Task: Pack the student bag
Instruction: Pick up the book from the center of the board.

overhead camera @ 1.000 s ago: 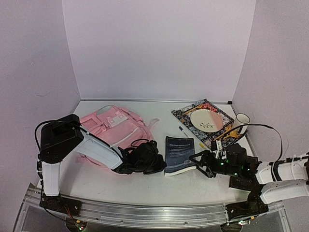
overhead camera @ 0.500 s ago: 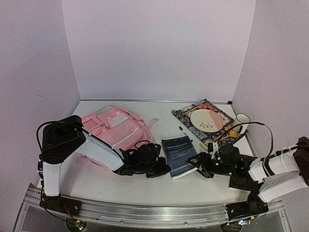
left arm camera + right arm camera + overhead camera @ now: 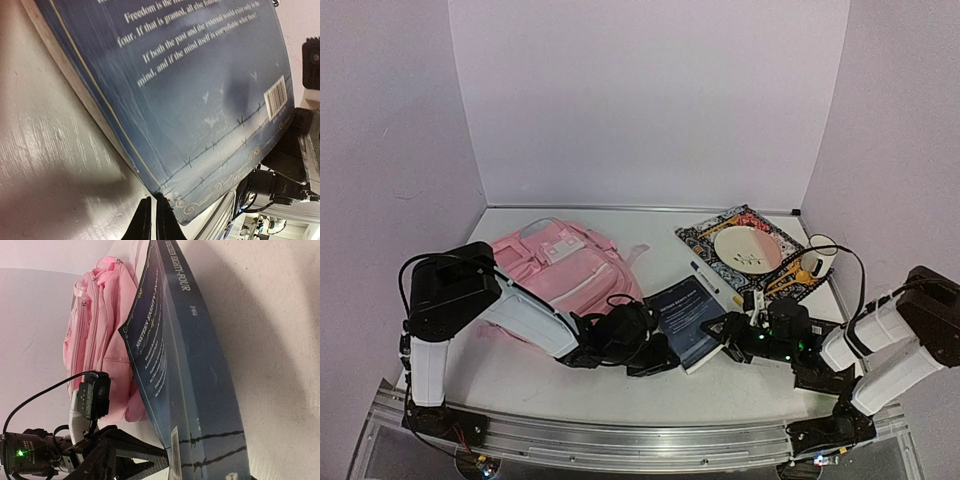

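The student bag lies at about ten o'clock on the table, with the book just beside it near the middle. The left gripper is closed on nothing, its tips against the book's near corner, likely as a stop against sliding. The right gripper sits at the book's three o'clock edge. I cannot tell whether its jaws hold that edge, which seems tipped up, probably for a grasp.

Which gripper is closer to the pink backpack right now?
Left. The left gripper sits just off the backpack, by its near right corner, at the book's left edge; the right gripper is across the book, farther away.
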Motion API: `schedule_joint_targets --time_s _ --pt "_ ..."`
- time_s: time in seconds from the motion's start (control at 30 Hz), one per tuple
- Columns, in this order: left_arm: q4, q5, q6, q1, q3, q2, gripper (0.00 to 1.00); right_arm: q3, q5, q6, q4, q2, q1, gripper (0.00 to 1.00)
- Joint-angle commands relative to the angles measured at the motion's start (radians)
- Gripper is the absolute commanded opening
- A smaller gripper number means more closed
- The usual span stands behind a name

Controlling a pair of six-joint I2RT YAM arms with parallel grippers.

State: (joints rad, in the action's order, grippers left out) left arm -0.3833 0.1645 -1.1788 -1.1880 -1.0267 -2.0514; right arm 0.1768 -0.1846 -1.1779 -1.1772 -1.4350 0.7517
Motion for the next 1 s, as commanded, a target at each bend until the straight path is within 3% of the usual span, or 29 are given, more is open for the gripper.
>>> schedule_joint_targets --time_s 0.0,0.1,0.2,0.5,0.63,0.8,0.97 --pt "0.041 0.043 -0.023 -0.021 -0.027 -0.023 0.06 0.047 -0.061 -0.018 -0.233 -0.054 0.019 0.55" --pt "0.035 0.048 -0.026 -0.021 -0.044 -0.029 0.06 0.039 -0.057 -0.021 -0.263 -0.076 0.022 0.49" --pt "0.032 0.031 -0.021 -0.021 -0.037 -0.007 0.08 0.021 -0.040 -0.021 -0.274 -0.066 0.021 0.36" --pt "0.034 -0.027 0.016 -0.002 0.038 0.137 0.26 -0.004 -0.012 -0.009 -0.240 0.071 0.021 0.08" --pt "0.037 -0.053 0.062 0.008 0.067 0.228 0.34 0.008 0.002 0.007 -0.165 0.172 0.021 0.01" --pt "0.089 -0.091 0.129 0.037 0.092 0.358 0.47 0.043 0.033 0.054 0.006 0.333 0.020 0.00" --pt "0.360 -0.242 0.282 0.045 -0.004 0.452 0.60 0.061 0.107 0.070 0.163 0.486 0.018 0.00"
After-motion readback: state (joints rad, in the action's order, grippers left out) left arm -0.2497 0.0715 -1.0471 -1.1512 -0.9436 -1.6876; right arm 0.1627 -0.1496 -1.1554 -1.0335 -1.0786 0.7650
